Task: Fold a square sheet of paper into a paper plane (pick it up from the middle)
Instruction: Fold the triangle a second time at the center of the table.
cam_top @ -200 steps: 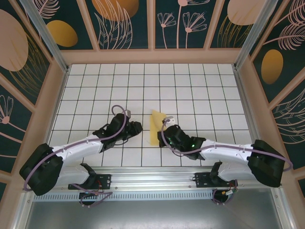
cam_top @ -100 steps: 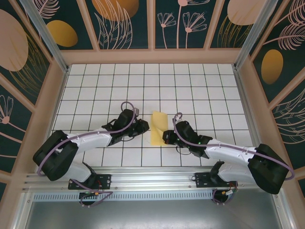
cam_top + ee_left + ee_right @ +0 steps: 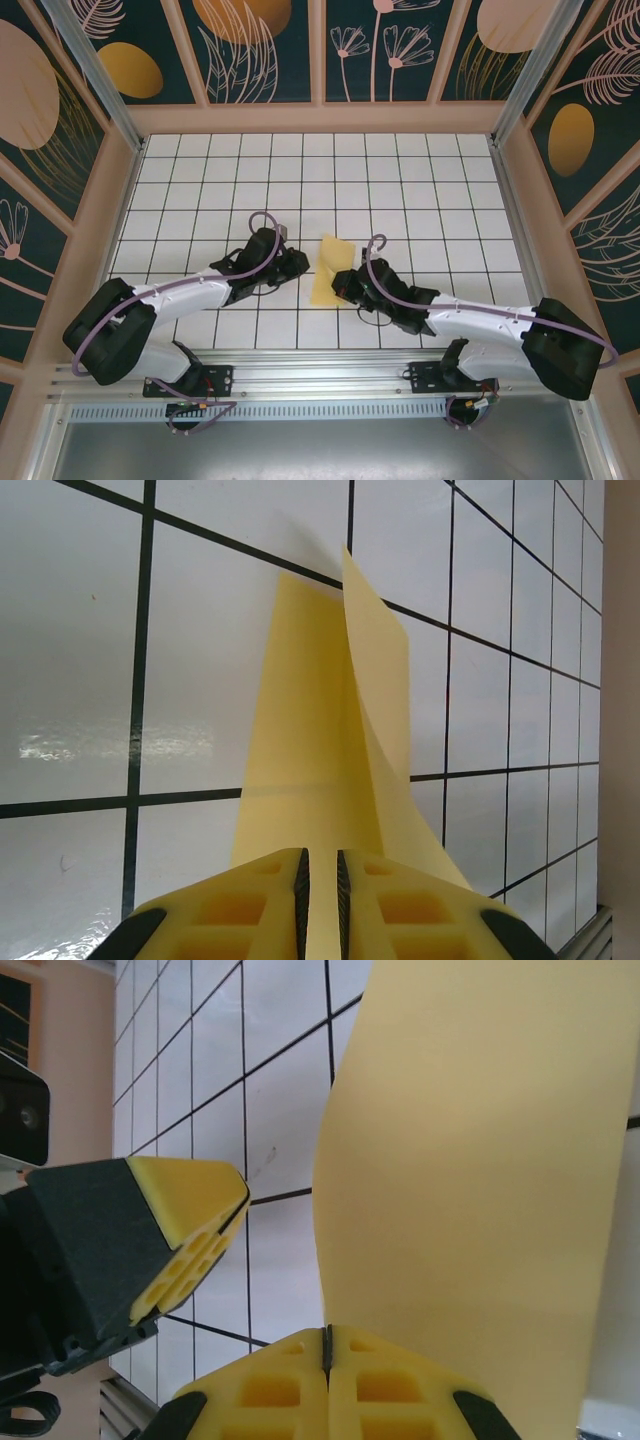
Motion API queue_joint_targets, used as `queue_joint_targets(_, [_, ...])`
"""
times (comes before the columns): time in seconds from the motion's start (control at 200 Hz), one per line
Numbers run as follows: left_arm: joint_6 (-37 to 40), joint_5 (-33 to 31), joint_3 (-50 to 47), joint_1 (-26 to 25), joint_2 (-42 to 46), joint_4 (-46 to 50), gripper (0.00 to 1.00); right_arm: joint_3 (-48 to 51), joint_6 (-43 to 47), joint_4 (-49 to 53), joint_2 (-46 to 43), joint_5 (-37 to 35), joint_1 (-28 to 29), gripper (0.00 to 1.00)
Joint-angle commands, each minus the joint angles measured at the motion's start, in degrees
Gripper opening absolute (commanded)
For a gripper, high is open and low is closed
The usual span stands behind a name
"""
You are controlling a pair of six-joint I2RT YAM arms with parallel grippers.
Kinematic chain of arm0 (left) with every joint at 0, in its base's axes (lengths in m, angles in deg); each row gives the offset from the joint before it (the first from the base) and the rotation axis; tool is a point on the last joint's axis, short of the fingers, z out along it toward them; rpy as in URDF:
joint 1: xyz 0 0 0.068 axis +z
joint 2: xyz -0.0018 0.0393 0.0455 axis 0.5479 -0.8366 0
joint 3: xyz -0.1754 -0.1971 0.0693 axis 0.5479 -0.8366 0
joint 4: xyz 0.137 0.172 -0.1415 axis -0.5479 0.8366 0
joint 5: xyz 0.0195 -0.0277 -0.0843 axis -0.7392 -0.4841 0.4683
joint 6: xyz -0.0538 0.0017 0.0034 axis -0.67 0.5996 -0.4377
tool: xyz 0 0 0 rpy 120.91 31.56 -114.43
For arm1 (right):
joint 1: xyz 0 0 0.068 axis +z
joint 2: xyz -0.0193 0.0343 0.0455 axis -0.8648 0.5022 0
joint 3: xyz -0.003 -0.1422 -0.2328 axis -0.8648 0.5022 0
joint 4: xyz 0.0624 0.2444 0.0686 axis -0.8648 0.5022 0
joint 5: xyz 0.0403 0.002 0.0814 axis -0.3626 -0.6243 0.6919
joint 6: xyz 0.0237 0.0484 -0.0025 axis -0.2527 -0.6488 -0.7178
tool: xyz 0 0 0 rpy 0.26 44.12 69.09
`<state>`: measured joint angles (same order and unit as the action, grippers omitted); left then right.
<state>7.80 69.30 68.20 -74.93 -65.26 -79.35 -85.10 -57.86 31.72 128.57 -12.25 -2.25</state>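
Fingers of the right gripper are pressed tight together at the near right corner of the square sheet of paper. The pale yellow flap rises out of their seam, so they appear to be pinching it. Just across the sheet, the left gripper has its fingers nearly together with a thin slit between (whether the paper's edge is caught there I cannot tell). Beyond both, the sheet lies on the white gridded surface between the arms as a narrow strip, one half flat, the other standing up. I judge this an early centre fold; nose corners, wings and final creases are all left to do.
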Motion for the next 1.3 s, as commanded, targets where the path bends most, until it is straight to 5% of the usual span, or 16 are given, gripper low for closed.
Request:
queue_joint_targets(0.0, [-1.0,2.9,-1.3,0.0,1.2,-3.2,0.19,0.2,-1.8,3.6,0.5,-4.2,0.3,0.0])
queue_joint_targets(0.225, [-2.6,5.4,-0.3,-2.1,-3.3,-6.4,0.17,5.7,0.5,-4.7,-0.1,6.7,-3.5,0.0])
queue_joint_targets(1.166, [-5.9,6.2,-0.7,-6.2,-16.2,-11.7,0.05,10.0,-0.8,-7.8,-0.3,5.9,-4.2,0.0])
queue_joint_targets(1.296, [-5.4,4.8,-0.8,-6.1,-17.3,-11.1,0.04,9.8,2.1,-9.3,0.9,10.6,-6.3,0.0])
